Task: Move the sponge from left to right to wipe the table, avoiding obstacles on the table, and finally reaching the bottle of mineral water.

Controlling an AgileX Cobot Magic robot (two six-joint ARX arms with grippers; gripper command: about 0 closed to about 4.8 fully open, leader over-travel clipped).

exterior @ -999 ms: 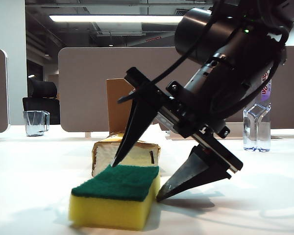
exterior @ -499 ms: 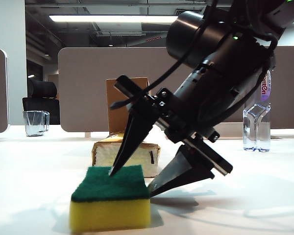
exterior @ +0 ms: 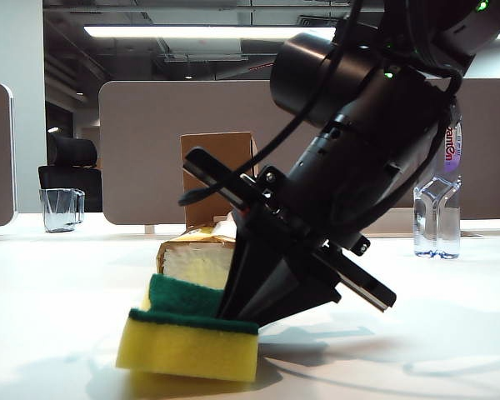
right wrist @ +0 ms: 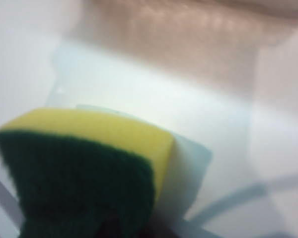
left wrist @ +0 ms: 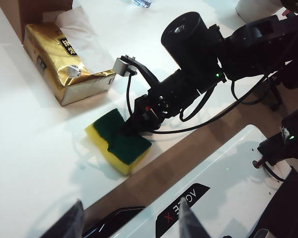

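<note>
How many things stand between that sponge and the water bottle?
2: a gold tissue pack right behind the sponge, and a brown cardboard box behind the pack. The right gripper may hide more; the bottle stands far right.

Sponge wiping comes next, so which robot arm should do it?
The right one. Its jaws are pinched into the sponge near the tissue pack. The left gripper hangs apart above the table's edge, jaws open.
</note>
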